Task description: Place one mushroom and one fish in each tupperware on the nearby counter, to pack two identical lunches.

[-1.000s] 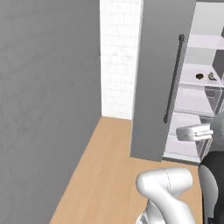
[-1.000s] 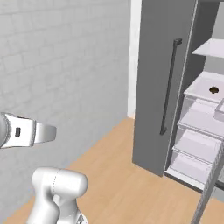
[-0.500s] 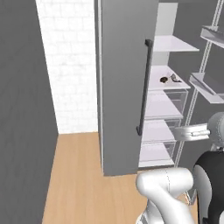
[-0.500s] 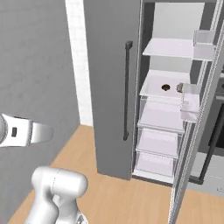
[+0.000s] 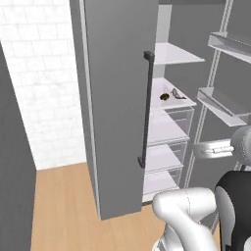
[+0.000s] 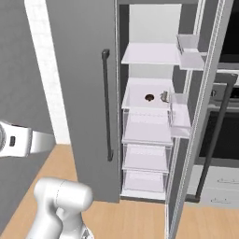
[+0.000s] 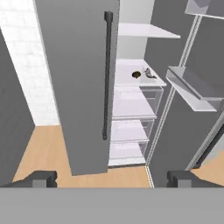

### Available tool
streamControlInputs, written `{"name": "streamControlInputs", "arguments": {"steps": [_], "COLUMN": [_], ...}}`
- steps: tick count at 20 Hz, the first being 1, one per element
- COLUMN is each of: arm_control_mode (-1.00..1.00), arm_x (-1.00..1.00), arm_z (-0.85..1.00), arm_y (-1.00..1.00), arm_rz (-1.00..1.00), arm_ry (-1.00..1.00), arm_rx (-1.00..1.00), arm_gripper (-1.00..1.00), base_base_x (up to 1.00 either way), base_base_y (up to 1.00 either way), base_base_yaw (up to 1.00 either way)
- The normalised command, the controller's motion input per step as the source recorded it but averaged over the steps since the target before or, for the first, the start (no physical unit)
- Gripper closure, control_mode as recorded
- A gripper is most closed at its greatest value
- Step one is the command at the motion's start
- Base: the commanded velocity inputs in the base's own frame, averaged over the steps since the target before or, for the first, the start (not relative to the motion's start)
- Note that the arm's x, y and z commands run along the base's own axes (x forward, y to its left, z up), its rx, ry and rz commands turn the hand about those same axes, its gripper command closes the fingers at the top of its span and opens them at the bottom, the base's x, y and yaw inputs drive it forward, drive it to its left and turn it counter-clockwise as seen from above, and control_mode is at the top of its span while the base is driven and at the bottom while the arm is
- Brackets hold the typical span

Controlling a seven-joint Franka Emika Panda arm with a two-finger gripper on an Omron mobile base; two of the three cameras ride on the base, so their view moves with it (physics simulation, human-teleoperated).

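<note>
Base has swung toward the open fridge (image 5: pixel 117 98); mushroom (image 6: pixel 149 97) on shelf.

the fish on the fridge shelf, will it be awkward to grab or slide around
The fish looks small, thin and flat on the smooth white shelf, so it may skid if nudged. It is probably light. Beside it the round mushroom could roll if bumped. The gripper is open wide.
</note>
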Motion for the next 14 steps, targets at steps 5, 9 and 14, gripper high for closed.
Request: {"name": "streamControlInputs", "arguments": {"steps": [5,9,14], "arm_control_mode": [1.0,1.0,1.0], "arm_x": [0.0,0.0,0.0], "arm_z": [0.0,0.0,0.0], "arm_y": [0.0,0.0,0.0], "arm_rz": [0.0,0.0,0.0], "arm_ry": [0.0,0.0,0.0], "arm_rx": [0.0,0.0,0.0], "arm_gripper": [-1.0,-1.0,-1.0], "base_base_x": [0.79,0.66,0.39], "base_base_y": [-0.17,-0.17,-0.09], "base_base_yaw": [-0.12,-0.22,-0.41]}}
